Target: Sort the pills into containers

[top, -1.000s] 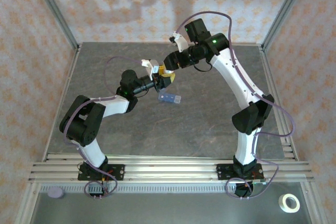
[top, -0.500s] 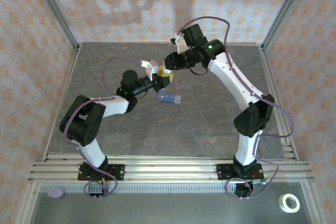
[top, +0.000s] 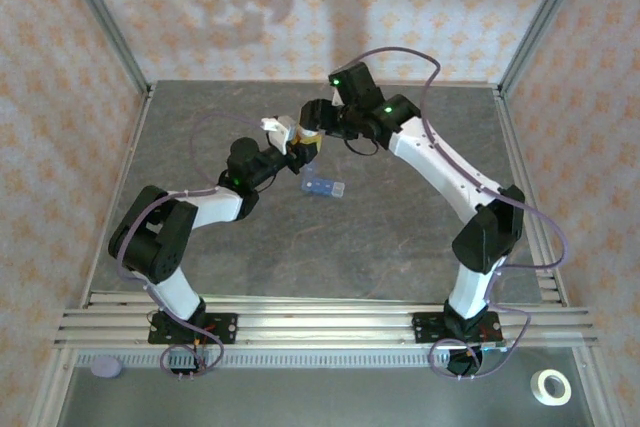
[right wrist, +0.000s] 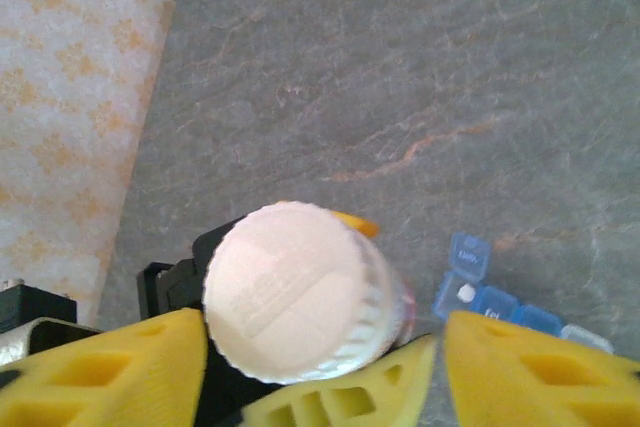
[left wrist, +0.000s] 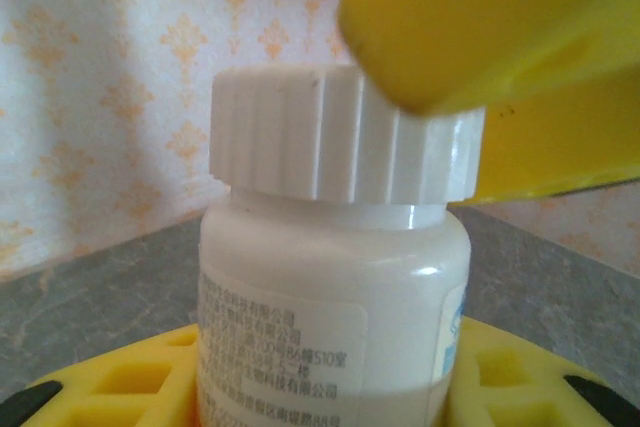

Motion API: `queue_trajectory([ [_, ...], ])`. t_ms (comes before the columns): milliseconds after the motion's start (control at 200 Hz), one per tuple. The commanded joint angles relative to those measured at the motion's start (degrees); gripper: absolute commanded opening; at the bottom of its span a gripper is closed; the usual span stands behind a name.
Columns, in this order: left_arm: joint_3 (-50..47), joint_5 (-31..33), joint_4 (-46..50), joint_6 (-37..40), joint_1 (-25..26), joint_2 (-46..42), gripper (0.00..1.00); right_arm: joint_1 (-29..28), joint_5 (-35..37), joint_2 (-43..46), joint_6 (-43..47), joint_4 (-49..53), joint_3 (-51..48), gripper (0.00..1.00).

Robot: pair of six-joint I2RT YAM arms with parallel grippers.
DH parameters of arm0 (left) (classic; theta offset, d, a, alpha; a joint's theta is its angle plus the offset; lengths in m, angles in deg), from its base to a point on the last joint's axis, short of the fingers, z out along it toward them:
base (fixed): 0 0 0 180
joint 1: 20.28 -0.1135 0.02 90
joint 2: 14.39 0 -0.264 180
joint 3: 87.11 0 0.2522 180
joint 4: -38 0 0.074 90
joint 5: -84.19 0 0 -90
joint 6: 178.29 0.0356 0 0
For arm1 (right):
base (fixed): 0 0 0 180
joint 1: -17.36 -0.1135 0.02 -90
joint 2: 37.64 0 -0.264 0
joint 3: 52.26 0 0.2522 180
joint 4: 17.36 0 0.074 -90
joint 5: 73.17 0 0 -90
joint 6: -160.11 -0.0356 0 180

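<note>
A white pill bottle [left wrist: 330,287] with a ribbed cap [right wrist: 290,302] is held upright above the table, my left gripper [left wrist: 325,392] shut on its body. Its yellow fingers [left wrist: 110,387] flank the label. My right gripper [right wrist: 325,367] hovers over the cap, open, with one yellow finger [right wrist: 100,377] on each side of it. In the left wrist view one right finger [left wrist: 480,17] overlaps the cap's rim. The blue containers strip [top: 323,187] lies on the table just in front of the bottle. One compartment is open with a white pill [right wrist: 465,293] inside.
Both grippers meet at mid-table [top: 305,135], toward the back. The grey stone tabletop [top: 400,237] is fenced by patterned walls. A tape roll [top: 549,386] and a purple disc [top: 105,368] lie on the front ledge beyond the rails.
My right gripper has turned down over the bottle cap. The left gripper has shifted slightly left with the bottle. The blue strip has stayed put.
</note>
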Motion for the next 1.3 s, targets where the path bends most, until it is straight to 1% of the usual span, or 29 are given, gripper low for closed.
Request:
queue_trajectory([
  [0, 0.47, 1.25, -4.83, 0.55, -0.03, -2.15, 0.0, 3.42, -1.94, 4.86, 2.22, 2.2, 1.61, 0.73],
  [50, 0.47, 0.84, -4.92, 0.43, -0.03, -2.26, 0.0, 4.65, -4.77, 6.47, 4.9, 2.95, 1.66, 0.76],
  [115, 0.54, 0.02, -4.92, 0.39, -0.03, -2.31, 0.0, 5.47, -6.08, 8.16, 9.26, 4.61, 1.58, 0.79],
  [185, 0.73, -1.68, -4.96, 0.22, -0.03, -2.31, 0.0, 6.76, -8.18, 8.71, 13.64, 6.53, 2.0, 0.79],
  [225, 0.89, -3.21, -5.16, -0.04, -0.03, -2.29, 0.0, 7.55, -10.95, 8.56, 15.95, 7.35, 2.54, 0.79],
  [330, 1.71, -7.91, -6.05, -1.87, -0.03, -1.84, 0.0, 8.01, -16.24, 5.91, 23.91, 11.5, 6.67, 0.79],
  [420, 2.55, -11.18, -6.58, -4.26, -0.03, -1.28, 0.0, 7.95, -18.44, 1.81, 28.41, 16.53, 12.9, 0.8],
  [531, 3.28, -12.98, -6.59, -5.92, -0.03, -1.04, 0.0, 7.95, -20.01, -3.09, 30.27, 21.51, 19.85, 0.8],
  [616, 3.77, -13.83, -6.61, -6.68, -0.03, -0.71, 0.0, 7.61, -20.58, -5.54, 30.76, 23.35, 23.0, 0.8],
  [871, 4.16, -14.74, -6.28, -7.42, -0.06, -0.38, 0.0, 5.17, -19.54, -8.66, 32.6, 26.12, 25.98, 0.79],
  [1011, 4.26, -14.86, -6.15, -7.48, -0.03, -0.45, 0.0, 4.67, -19.1, -9.21, 32.97, 26.76, 25.79, 0.74],
  [1291, 4.51, -15.23, -6.15, -7.86, -0.03, -0.18, 0.0, 4.58, -18.33, -9.32, 32.32, 26.35, 25.28, 0.55],
])
